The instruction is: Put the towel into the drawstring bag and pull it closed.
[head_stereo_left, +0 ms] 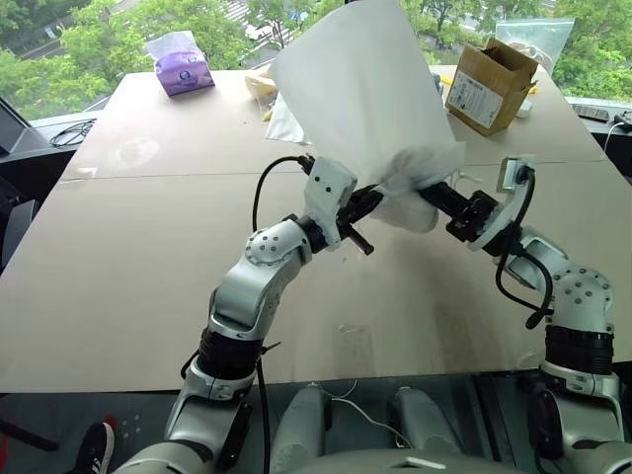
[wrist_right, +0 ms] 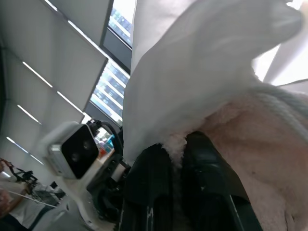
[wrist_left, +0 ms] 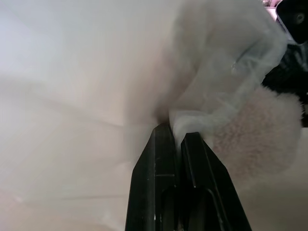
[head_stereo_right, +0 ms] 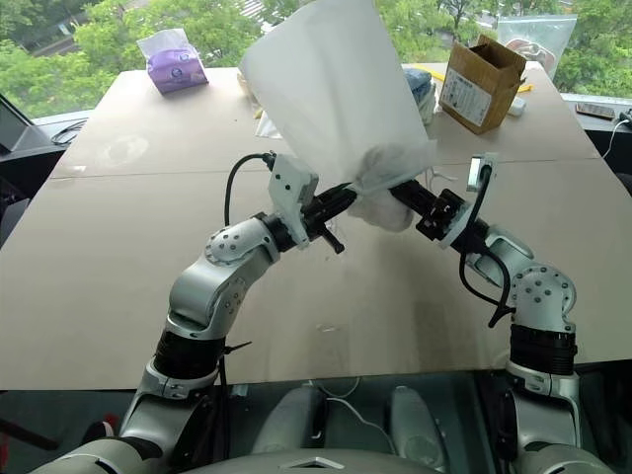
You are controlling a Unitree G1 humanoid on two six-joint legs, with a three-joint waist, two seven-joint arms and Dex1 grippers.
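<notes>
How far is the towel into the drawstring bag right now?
Partly in: the towel bulges from the mouth of the drawstring bag, which stands up above both grippers.

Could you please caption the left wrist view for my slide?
Left gripper shut on the bag, towel bulging beside it.

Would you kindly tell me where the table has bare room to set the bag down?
The table lies bare across its near half and left side, below the purple tissue pack. The far edge is crowded around the cardboard box and items behind the raised drawstring bag.
</notes>
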